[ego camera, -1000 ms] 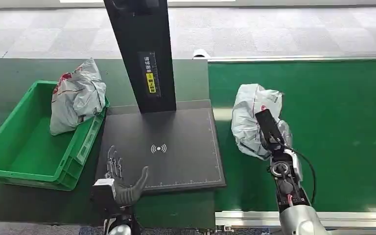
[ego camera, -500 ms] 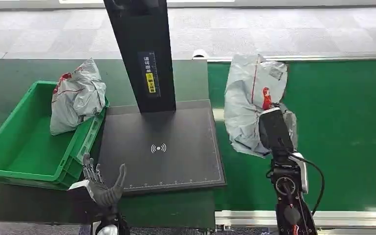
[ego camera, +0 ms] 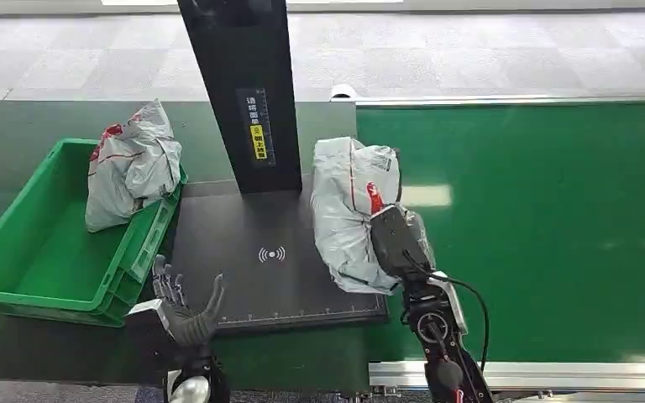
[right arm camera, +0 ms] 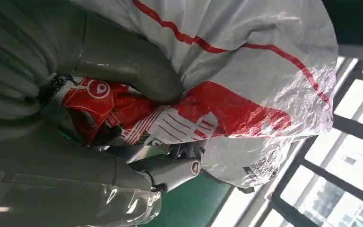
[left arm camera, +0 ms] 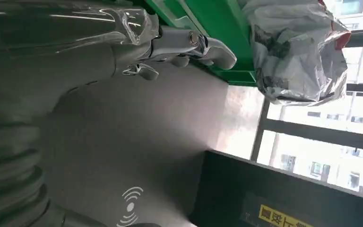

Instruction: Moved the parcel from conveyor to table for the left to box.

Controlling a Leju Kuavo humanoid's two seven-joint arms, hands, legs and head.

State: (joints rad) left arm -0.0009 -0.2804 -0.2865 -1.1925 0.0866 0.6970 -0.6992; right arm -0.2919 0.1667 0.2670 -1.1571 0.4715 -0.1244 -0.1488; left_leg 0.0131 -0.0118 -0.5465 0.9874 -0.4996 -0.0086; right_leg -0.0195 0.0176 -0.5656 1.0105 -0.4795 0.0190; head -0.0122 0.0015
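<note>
Midway | right hand (ego camera: 399, 239) grips parcel (ego camera: 348, 210) over scanner pad (ego camera: 277, 252), not set down | left hand (ego camera: 186, 312) spread, empty | boxing into green bin (ego camera: 17, 252) remains

The head view looks forward and down from high on the robot, taking in the dark scanner pad (ego camera: 277, 252), the green crate (ego camera: 50, 243) and the conveyor belt (ego camera: 554, 218). The left wrist view sits close behind the left hand (left arm camera: 179, 45), turned sideways, and shares the pad and crate. The right wrist view, very near the grey parcel (right arm camera: 246, 71), seems to face windows beyond.
</note>
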